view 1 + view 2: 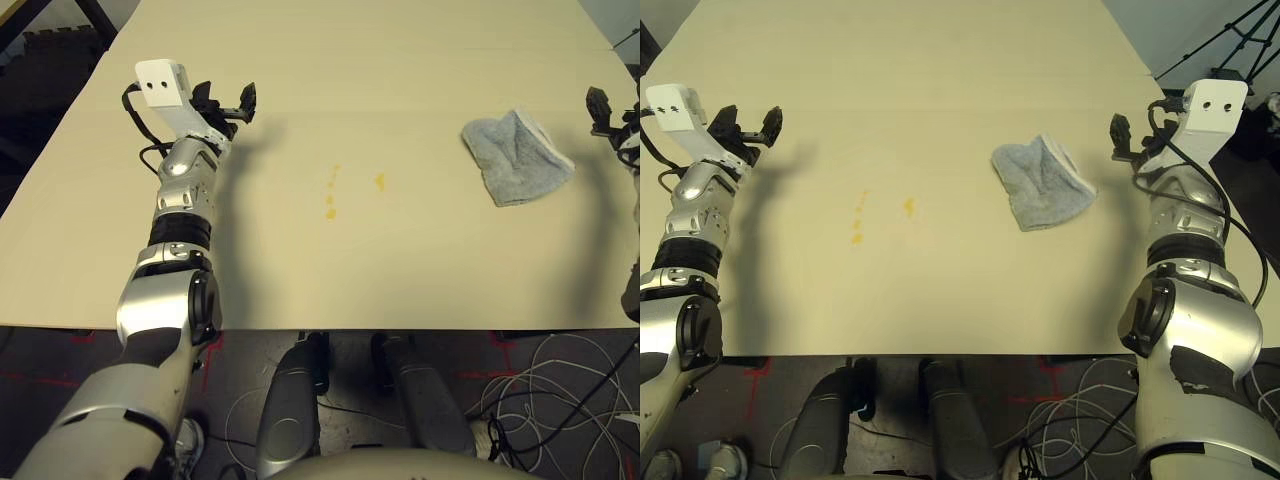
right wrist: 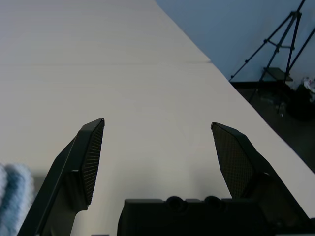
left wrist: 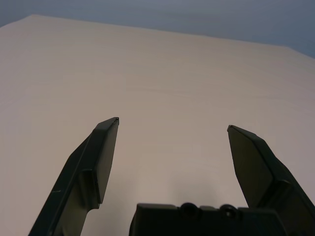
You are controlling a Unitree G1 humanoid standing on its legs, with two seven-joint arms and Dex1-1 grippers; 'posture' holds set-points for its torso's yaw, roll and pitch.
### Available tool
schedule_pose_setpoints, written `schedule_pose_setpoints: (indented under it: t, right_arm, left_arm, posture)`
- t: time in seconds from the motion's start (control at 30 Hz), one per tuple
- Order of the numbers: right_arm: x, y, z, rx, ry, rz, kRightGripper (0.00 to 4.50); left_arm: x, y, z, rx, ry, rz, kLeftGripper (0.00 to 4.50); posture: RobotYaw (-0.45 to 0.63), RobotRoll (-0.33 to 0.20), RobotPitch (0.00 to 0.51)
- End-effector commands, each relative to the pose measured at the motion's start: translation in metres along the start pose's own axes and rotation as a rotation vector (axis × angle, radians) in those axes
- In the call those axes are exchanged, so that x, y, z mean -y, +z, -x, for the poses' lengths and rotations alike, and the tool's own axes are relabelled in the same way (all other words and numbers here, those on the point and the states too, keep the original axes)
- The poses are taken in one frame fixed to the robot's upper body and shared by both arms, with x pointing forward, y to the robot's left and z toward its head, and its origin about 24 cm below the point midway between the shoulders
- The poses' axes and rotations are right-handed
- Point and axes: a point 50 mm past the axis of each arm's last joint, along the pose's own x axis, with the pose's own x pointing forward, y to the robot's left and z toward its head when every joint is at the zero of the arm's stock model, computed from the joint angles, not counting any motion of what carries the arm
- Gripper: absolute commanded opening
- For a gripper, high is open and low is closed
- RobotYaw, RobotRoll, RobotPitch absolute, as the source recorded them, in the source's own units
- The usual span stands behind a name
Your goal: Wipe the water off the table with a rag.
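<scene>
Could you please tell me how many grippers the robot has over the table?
2: the left gripper is left of the yellow-orange spots, and the right gripper is right of the grey rag.

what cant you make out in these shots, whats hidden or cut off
- underside of the rag, both eye views: hidden by its own folds
- right gripper, left eye view: cut off by the picture's edge
- depth of the yellow-orange spots, both eye views: too small to tell
</scene>
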Motion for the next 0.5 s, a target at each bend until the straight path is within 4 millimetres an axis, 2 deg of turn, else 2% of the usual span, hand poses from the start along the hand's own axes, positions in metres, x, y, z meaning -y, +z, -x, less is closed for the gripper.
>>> schedule_pose_setpoints:
  t: [0.03,0.13,0.27,0.4,0.5]
  right_arm:
    - [0.01,-0.008,0.006,-0.035,-0.026,-0.026,4.46]
    - [0.015,-0.008,0.007,-0.037,-0.051,-0.049,4.46]
    - [0.021,0.005,0.005,-0.066,-0.07,-0.186,4.46]
    - [0.02,0.021,0.004,-0.2,0.021,-0.386,4.46]
    - [0.018,0.03,0.009,-0.309,0.13,-0.476,4.46]
  left_arm:
    - [-0.001,-0.008,0.004,-0.033,0.024,0.002,4.5]
    - [-0.006,-0.005,0.003,-0.03,0.034,0.012,4.5]
    - [-0.008,0.019,-0.003,-0.034,-0.097,0.007,4.5]
    - [0.001,0.052,-0.003,-0.132,-0.452,-0.002,4.5]
    - [0.006,0.069,0.013,-0.269,-0.734,-0.024,4.5]
  posture:
    - [-0.06,0.0,0.274]
    - [-0.06,0.0,0.269]
    - [-0.04,0.0,0.26]
    - [-0.05,0.0,0.26]
    - [-0.07,0.0,0.263]
